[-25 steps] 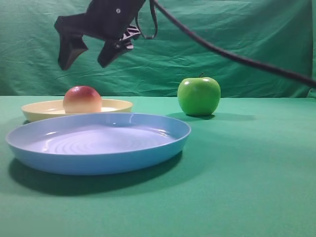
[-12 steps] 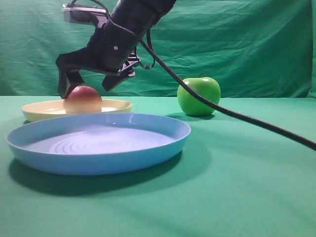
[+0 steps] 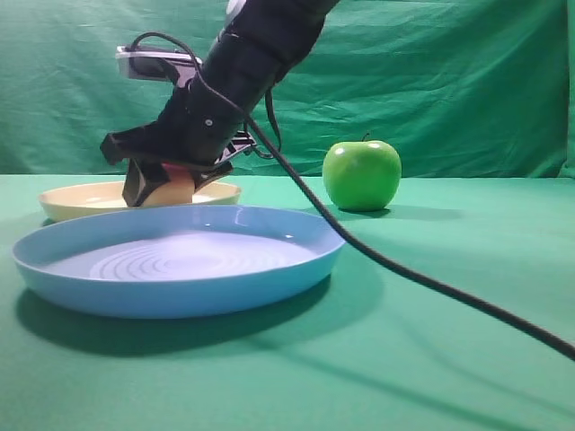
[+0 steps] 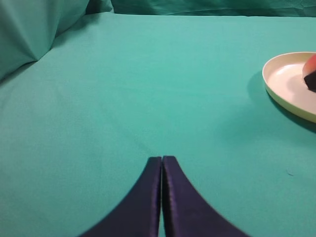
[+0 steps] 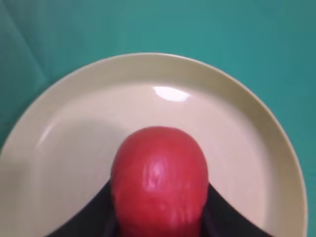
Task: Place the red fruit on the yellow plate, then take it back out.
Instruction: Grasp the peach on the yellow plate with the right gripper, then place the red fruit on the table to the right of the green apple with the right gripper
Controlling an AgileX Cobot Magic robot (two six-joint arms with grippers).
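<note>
Two steps, 2nd one now: right gripper (image 3: 166,184) hugs red fruit (image 5: 159,180) on yellow plate (image 5: 256,123); next, lift it out.

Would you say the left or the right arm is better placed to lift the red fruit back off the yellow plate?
The right. Its hand already straddles the round red peach-like fruit on the shallow pale yellow plastic plate. The left hand is shut, over bare green cloth beside the plate.
</note>
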